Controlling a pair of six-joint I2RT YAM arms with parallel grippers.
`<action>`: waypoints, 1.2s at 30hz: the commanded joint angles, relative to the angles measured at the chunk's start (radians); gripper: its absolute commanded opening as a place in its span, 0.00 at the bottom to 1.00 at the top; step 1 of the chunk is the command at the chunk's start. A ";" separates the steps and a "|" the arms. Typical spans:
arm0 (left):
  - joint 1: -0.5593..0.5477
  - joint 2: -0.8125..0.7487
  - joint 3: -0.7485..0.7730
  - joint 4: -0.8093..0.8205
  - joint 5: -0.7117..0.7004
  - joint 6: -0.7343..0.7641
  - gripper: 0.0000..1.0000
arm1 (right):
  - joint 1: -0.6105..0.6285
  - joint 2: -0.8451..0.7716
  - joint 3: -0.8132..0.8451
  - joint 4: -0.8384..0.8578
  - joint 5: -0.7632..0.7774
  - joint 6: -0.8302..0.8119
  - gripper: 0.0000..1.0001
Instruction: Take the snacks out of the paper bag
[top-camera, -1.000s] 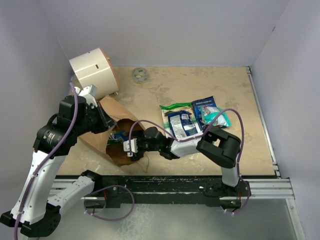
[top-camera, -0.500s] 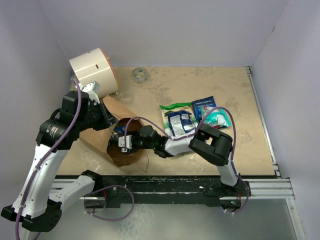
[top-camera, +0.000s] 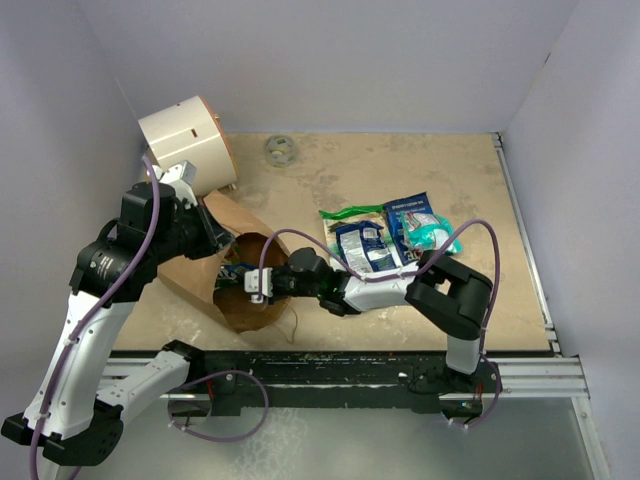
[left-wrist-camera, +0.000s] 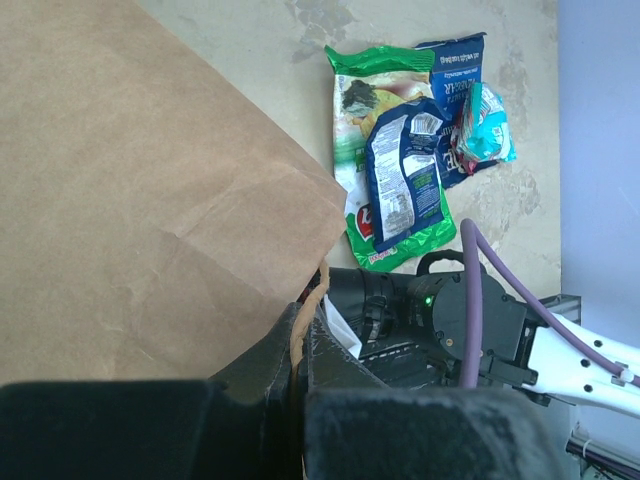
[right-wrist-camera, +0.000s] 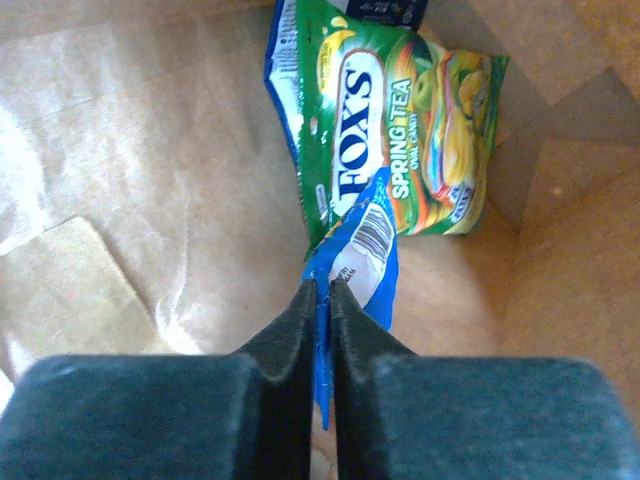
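Observation:
The brown paper bag (top-camera: 215, 290) lies on its side with its mouth toward the right arm. My left gripper (top-camera: 218, 240) is shut on the bag's upper rim (left-wrist-camera: 318, 280), holding the mouth up. My right gripper (top-camera: 243, 283) reaches inside the bag. In the right wrist view it (right-wrist-camera: 323, 290) is shut on the corner of a blue snack packet (right-wrist-camera: 365, 255). A green-and-yellow snack packet (right-wrist-camera: 400, 140) lies behind it on the bag's floor (right-wrist-camera: 150, 150). Out on the table lie a green packet (top-camera: 350, 214), a blue-and-white packet (top-camera: 365, 248), a dark blue packet (top-camera: 408, 212) and a teal packet (top-camera: 435, 238).
A white cylinder with an orange rim (top-camera: 185, 140) lies at the back left, touching the bag's far end. A small grey ring (top-camera: 280, 150) sits near the back wall. Walls close in on the left, back and right. A black rail (top-camera: 350, 370) runs along the near edge.
My right gripper has closed from wide open onto the blue packet inside the bag. The left arm has kept its hold on the bag's rim, barely moving.

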 joint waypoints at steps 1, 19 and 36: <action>-0.001 -0.007 0.022 0.051 -0.016 0.024 0.00 | 0.002 -0.087 -0.019 -0.035 -0.043 0.021 0.03; -0.001 0.007 0.019 0.062 -0.020 0.044 0.00 | 0.011 -0.436 -0.143 -0.191 -0.172 0.126 0.00; -0.001 -0.045 -0.017 0.081 -0.096 0.028 0.00 | 0.013 -0.998 -0.063 -0.904 0.372 0.894 0.00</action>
